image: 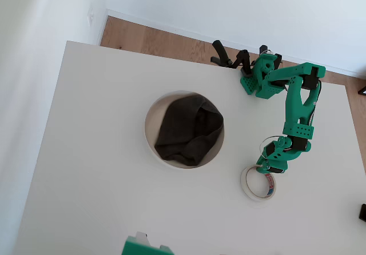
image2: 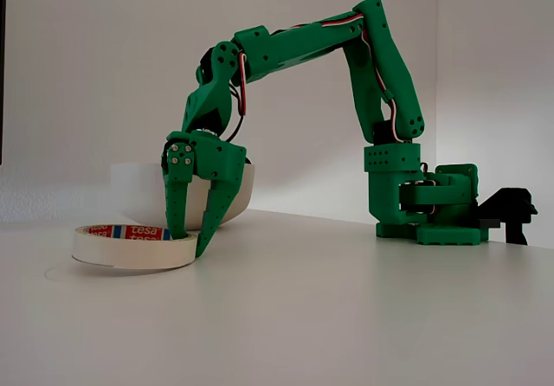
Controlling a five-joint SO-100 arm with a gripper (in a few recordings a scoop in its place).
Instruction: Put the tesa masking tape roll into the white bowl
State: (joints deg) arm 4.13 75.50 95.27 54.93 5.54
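One green arm works on a plain white table (image2: 363, 317), matt and bare across its wide foreground in the fixed view, where it carries only soft shadows. Nearest the camera there lies the tesa masking tape roll (image2: 132, 246), flat on the tabletop, its red-and-blue printed core facing up and its cream wall turned toward the lens. The gripper (image2: 192, 239) comes down onto the roll's right-hand part: one finger (image2: 177, 204) drops inside the ring and the other (image2: 216, 209) stands outside it, so the claw straddles the tape's wall with its tips at the table. Whether the tips actually press the wall I cannot tell; the fingers are only slightly apart.

In the overhead view the tape roll (image: 258, 183) sits right of centre on the table (image: 91, 169), with the gripper (image: 269, 166) at its upper edge. Left of it and apart lies the white bowl (image: 150, 138), round and thin-rimmed, holding a crumpled dark grey cloth (image: 189, 130). In the fixed view the bowl (image2: 138, 200) stands just behind the gripper.

Farther back the arm's base (image2: 424, 204) is fixed at the table's far edge, with a black clamp (image2: 511, 215) beside it. Beyond the table a strip of light wooden floor (image: 171, 43) meets a white wall (image: 240, 3); the wall behind the arm in the fixed view is equally plain and pale, evenly lit.
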